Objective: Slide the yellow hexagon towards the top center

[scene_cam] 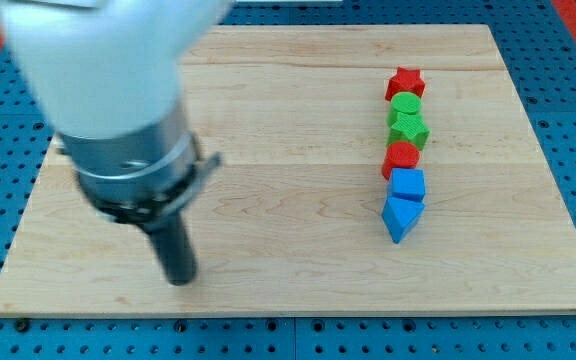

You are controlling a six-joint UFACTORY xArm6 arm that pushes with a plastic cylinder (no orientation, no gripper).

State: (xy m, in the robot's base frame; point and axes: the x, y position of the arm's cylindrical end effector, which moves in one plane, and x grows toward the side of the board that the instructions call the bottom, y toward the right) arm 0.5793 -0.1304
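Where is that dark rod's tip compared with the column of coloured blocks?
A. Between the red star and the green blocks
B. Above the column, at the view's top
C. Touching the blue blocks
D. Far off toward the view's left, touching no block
D: my tip rests near the board's lower left, while the blocks, from red star to blue block, line up at the view's right.

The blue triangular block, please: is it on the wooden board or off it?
On: the blue triangular block lies within the board, below the blue cube.

The arm's wide white plastic casing (98,55) looks blurred. Beneath it sits a grey metal cylindrical collar (128,160) ringed by a black clamp band (143,195) with a small tab sticking out sideways. A straight dark rod narrows downward to my tip (180,280).
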